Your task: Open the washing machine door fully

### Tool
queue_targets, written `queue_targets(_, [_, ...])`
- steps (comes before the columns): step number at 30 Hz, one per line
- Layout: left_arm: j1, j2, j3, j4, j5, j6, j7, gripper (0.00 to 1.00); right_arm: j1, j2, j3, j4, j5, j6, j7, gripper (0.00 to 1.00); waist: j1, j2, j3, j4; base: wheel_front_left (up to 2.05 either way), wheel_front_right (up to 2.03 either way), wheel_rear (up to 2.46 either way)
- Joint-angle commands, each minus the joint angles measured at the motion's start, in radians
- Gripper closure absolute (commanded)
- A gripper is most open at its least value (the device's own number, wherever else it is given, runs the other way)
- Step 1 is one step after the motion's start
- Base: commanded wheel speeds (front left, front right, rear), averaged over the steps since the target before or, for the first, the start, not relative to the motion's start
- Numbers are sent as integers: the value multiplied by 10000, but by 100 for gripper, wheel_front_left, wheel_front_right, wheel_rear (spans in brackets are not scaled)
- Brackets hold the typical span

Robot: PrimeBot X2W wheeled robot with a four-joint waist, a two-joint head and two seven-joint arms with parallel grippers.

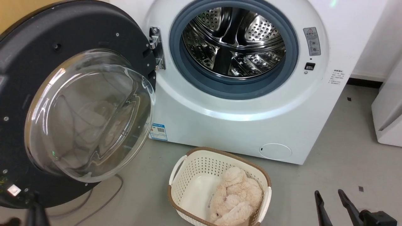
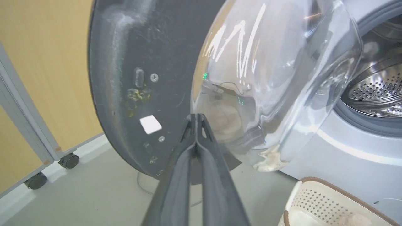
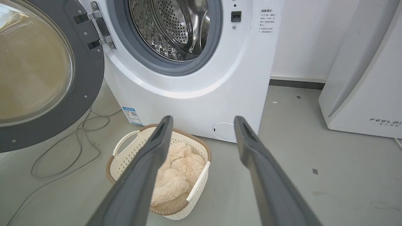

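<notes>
The washing machine door [image 1: 62, 31] stands swung out to the left on its hinge [image 1: 156, 47], its matte black inner rim and bulging glass bowl [image 1: 91, 116] facing me. The white washing machine [image 1: 238, 125] shows its steel drum [image 1: 234, 40] uncovered. My left gripper [image 2: 196, 116] is shut with nothing between its fingers; its tips point at the door's inner rim [image 2: 150, 94] beside the glass bowl [image 2: 270, 78], and I cannot tell whether they touch it. My right gripper [image 1: 329, 192] hangs open over the floor at the lower right, well clear of the door [image 3: 47, 78].
A cream laundry basket [image 1: 185, 175] holding a fluffy beige item [image 1: 235, 197] sits on the floor before the washer. A grey cable [image 1: 103, 201] loops under the door. A white appliance [image 3: 364, 78] stands at the right. A wheeled partition [image 2: 19, 125] stands left of the door.
</notes>
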Motion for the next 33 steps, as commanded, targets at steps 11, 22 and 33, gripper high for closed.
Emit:
queue_targets(11, [1032, -683, -1516, -953, 958, 105, 22, 0, -32, 28, 120, -13, 14, 8, -41, 0, 0, 0, -197, -303, 0, 0, 0])
queue_targets(22, [166, -757, -2771, -709, 1400, -441, 483, 0, 58, 28, 93, -570, -219, 8, 161, 0, 0, 0, -326, -1173, 0, 0, 0])
queue_targets(33, [-584, -636, -3344, -457, 1831, -529, 833, 0, 271, 28, 148, -1147, -675, 8, 525, 0, 0, 0, -334, -1652, 0, 0, 0])
